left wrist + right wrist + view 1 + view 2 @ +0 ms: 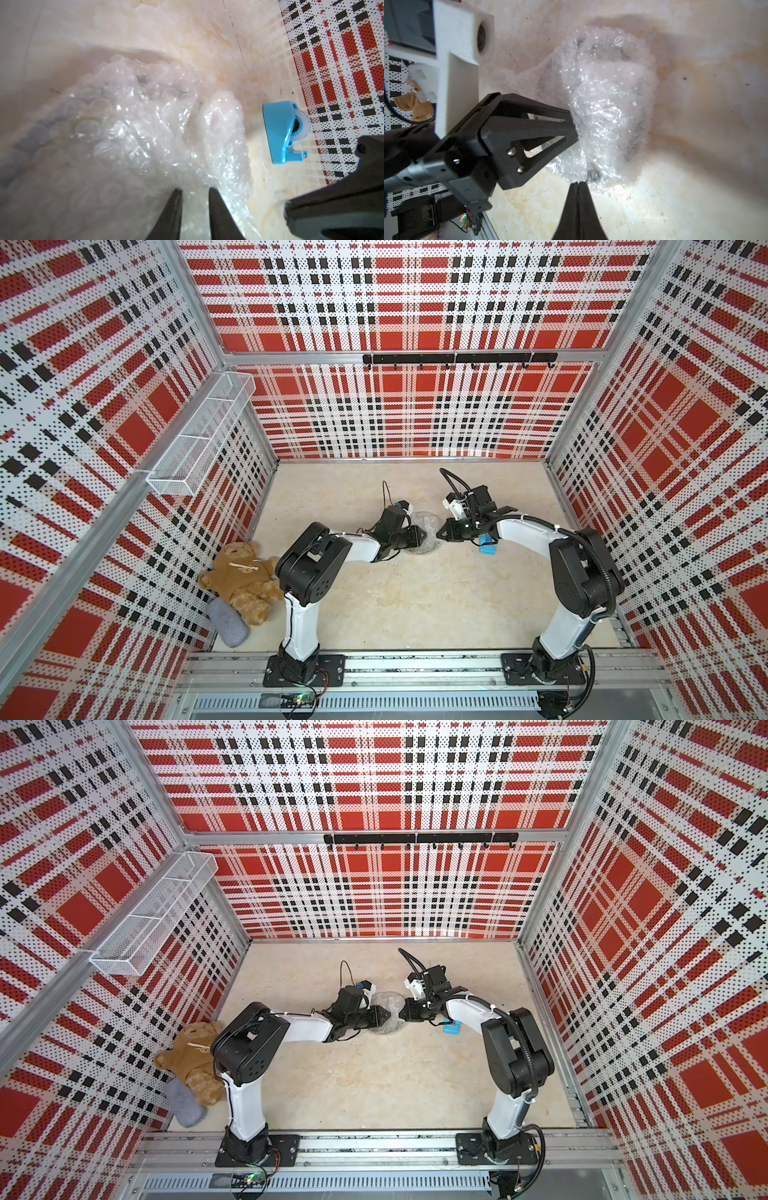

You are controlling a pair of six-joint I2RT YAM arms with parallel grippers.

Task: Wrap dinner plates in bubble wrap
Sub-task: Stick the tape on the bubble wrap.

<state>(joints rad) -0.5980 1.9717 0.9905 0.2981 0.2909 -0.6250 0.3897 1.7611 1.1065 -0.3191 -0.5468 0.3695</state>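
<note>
Right wrist view: wrap (608, 108), plate (626, 56) rim dim inside, lies mid-counter (695, 187) between both arms. Right pincer (578, 184) closed tight, tips at wrap's near edge, bundle straight ahead; whether film is pinched, unclear. Left pincer (574, 123) narrow on a fold opposite.

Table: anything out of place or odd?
Yes. A teddy bear and a grey cloth lie slumped in the corner beside the left arm, unrelated to wrapping. The bubble wrap is a crumpled, lumpy bundle, not neatly folded.
</note>
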